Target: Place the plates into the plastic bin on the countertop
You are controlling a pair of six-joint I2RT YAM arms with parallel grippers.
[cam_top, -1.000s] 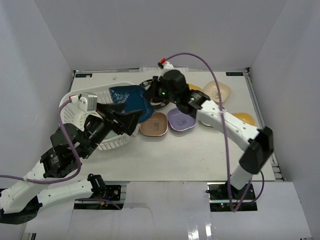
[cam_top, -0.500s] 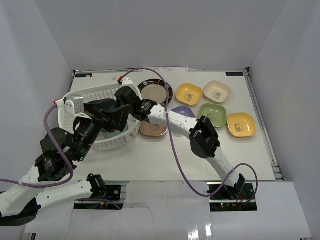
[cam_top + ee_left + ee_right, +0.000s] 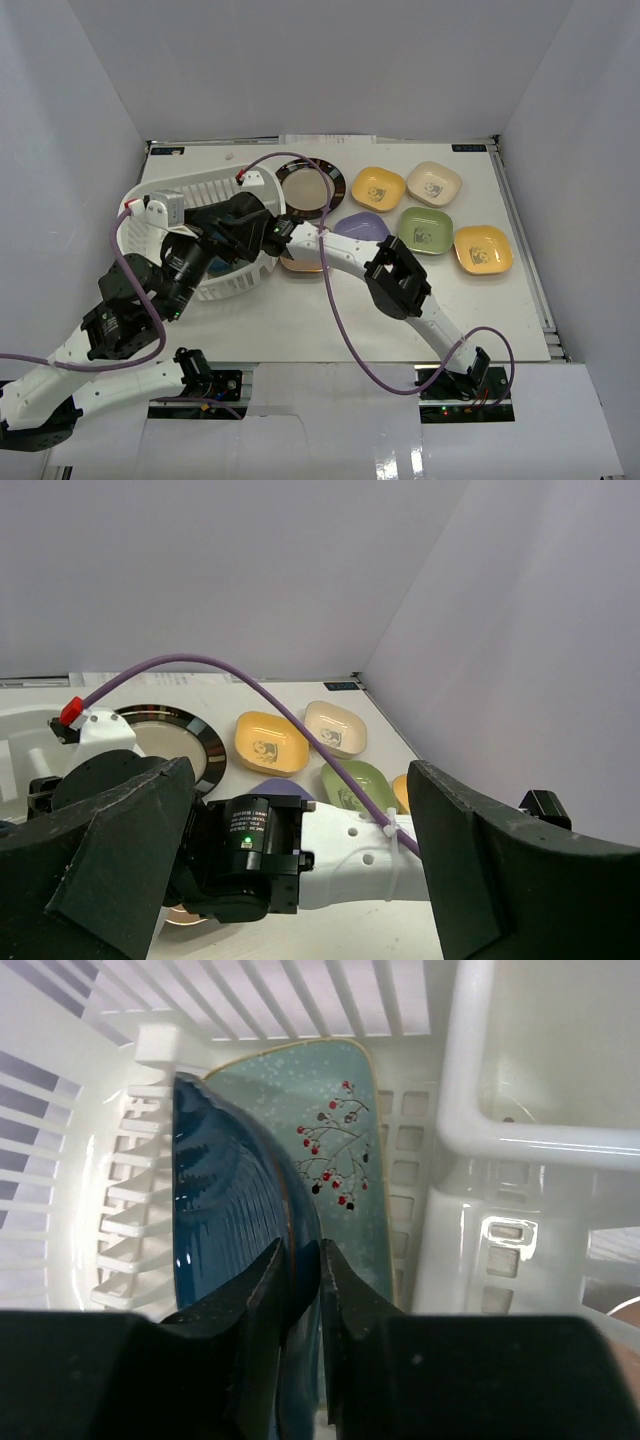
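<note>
- With the right one reaching into the plastic bin [image 3: 200, 181] at centre left, both arms overlap in the top view and hide the dish inside.
- Right wrist view only: the right gripper [image 3: 300, 1256], jaws narrow, opens around the rim of the dark-blue shell dish [image 3: 225, 1210], which stands on edge beside the mint tray [image 3: 330, 1110].
- Left wrist view: the left gripper [image 3: 298, 780] is spread wide above the right arm [image 3: 340, 845].
- Top view: the other plates [image 3: 425, 229] lie on the countertop [image 3: 480, 310], right of the bin.

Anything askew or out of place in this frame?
The dark-blue shell-shaped dish stands on edge inside the white slotted plastic bin, beside the mint tray, instead of lying flat; the right gripper straddles its rim.
</note>
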